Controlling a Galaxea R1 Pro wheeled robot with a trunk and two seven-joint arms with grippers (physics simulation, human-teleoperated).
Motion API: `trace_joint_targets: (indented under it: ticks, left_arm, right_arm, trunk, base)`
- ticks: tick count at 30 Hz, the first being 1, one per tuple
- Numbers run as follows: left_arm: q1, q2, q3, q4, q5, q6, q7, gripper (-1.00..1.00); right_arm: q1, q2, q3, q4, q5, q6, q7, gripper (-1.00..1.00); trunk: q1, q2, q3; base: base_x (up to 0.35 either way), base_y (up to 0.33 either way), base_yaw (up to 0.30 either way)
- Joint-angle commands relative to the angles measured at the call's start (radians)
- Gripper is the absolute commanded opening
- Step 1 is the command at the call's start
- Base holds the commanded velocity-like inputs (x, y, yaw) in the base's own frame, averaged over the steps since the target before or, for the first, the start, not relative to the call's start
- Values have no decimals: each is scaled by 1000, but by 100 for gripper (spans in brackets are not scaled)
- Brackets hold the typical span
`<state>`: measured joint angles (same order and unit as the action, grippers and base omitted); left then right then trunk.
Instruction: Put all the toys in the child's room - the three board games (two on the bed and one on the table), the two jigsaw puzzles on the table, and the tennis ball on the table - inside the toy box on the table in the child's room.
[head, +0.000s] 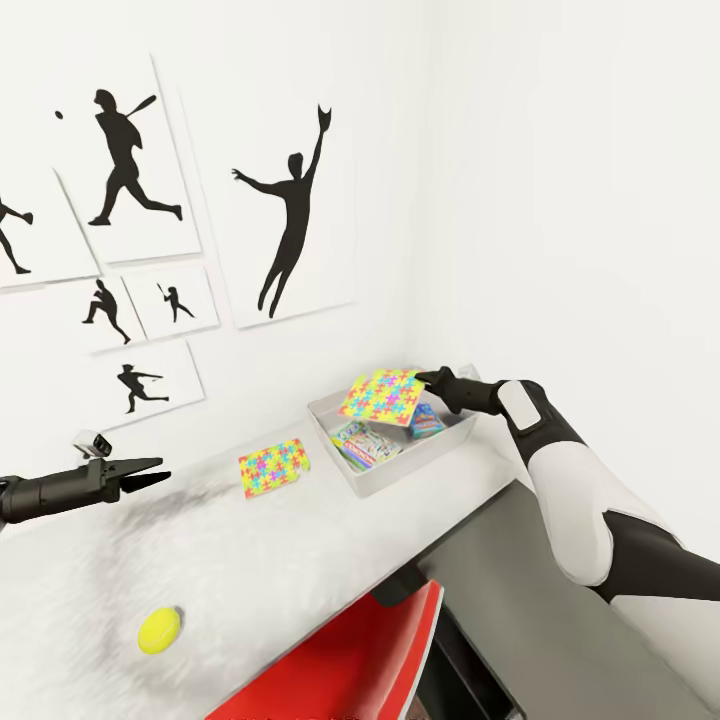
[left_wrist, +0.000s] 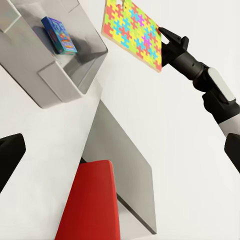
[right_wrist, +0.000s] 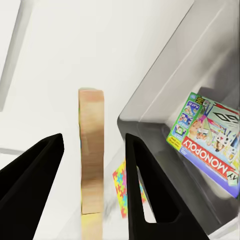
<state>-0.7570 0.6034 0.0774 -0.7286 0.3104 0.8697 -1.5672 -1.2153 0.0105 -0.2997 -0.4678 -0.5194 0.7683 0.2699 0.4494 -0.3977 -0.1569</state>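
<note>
Jigsaw puzzle (head: 380, 395) hovers over the toy box (head: 345, 468), pinched by the right end effector (head: 428, 380).
Board games (head: 366, 443) apparently inside; second puzzle (head: 272, 466) and tennis ball (head: 159, 630) wait on the surface (head: 260, 560); left end effector (head: 150, 470) spread.

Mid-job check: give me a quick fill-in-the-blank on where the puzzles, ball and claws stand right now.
1. The right claw holds a jigsaw puzzle above the ____.
2. The second jigsaw puzzle lies flat on the ____.
3. The tennis ball rests on the table, nearest the ____ claw.
4. The left claw holds ____.

Missing words: toy box; table; left; nothing
</note>
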Motion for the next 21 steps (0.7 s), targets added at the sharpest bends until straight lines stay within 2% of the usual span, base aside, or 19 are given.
trace_joint_targets:
  ticks: [1, 9, 21]
  left_arm:
    - [-1, -1, -1, 0, 1, 11, -4, 100]
    - [-1, -16, -1, 0, 1, 12, -4, 100]
    - [-1, -17, -1, 0, 1, 12, -4, 100]
  right_arm:
    - [-1, 1, -8, 0, 4, -4, 3, -100]
    - [-1, 5, -7, 1, 4, -68, 2, -100]
    - [-1, 8, -4, 4, 3, -126, 2, -100]
  trunk:
    - [1, -2, -4]
    - [1, -2, -17]
    - [1, -2, -37]
  base:
    - [0, 0, 0]
    - [0, 0, 0]
    - [0, 0, 0]
